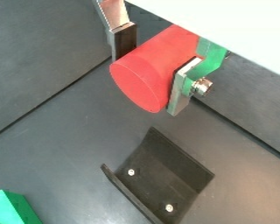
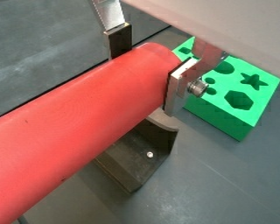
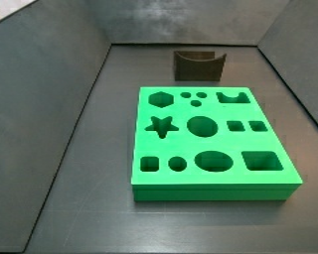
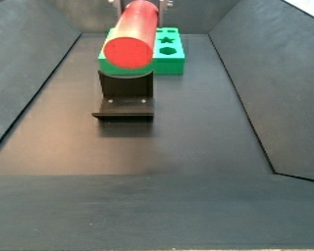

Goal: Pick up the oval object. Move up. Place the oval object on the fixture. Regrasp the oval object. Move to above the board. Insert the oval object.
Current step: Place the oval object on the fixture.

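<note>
My gripper (image 1: 154,72) is shut on the oval object (image 1: 143,83), a thick smooth red peg lying level between the silver fingers (image 2: 182,84). The peg (image 2: 73,131) hangs in the air over the fixture (image 2: 136,166), a small dark notched block, and does not touch it. A side view shows the peg's round end (image 4: 127,47) above the fixture (image 4: 125,101). The board (image 3: 209,149), a bright green slab with shaped holes, lies on the floor in front of the fixture (image 3: 198,65). The other side view shows neither peg nor gripper.
Dark sloping walls (image 3: 69,109) enclose the grey floor (image 4: 146,167) on both sides. A corner of the green board (image 1: 7,210) shows in a wrist view, and its star and hexagon holes (image 2: 241,92) show beyond the peg.
</note>
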### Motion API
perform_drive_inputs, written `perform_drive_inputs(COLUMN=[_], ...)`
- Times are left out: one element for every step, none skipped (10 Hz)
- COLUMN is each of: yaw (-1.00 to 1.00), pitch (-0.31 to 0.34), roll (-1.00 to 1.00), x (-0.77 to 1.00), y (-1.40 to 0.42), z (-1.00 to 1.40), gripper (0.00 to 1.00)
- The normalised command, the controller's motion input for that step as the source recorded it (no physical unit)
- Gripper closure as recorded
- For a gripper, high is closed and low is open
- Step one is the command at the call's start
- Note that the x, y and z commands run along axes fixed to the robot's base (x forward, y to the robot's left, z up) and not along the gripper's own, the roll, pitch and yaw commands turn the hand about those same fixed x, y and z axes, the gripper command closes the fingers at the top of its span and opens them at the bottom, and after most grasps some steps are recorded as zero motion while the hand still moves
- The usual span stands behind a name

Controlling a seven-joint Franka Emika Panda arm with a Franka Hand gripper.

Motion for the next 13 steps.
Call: perform_drive_inputs(yaw=[-0.04, -0.04, 0.05, 0.05, 0.04, 0.03, 0.02, 0.01, 0.0, -0.02, -0.03, -0.05, -0.08], pitch=[0.16, 0.163, 0.066, 0.067, 0.067, 0.073, 0.084, 0.089, 0.088, 0.1, 0.115, 0.133, 0.147], roll=[0.02, 0.03, -1.0, -1.0, -1.0, -1.0, -1.0, -1.0, -1.0, -1.0, -1.0, -1.0, -1.0], x=[0.82, 0.76, 0.39, 0.36, 0.3, 0.19, 0.07, 0.0, 0.0, 0.03, 0.05, 0.06, 0.06], y=[0.02, 0.02, -1.0, -1.0, -0.71, -0.4, -0.19, -0.11, -0.05, -0.01, 0.01, 0.02, 0.03], z=[0.0, 0.0, -0.26, -0.27, -0.17, -0.1, -0.06, 0.0, 0.0, -0.01, -0.01, -0.01, -0.01], gripper=[1.0, 1.0, 1.0, 1.0, 1.0, 1.0, 1.0, 1.0, 1.0, 1.0, 1.0, 1.0, 1.0])
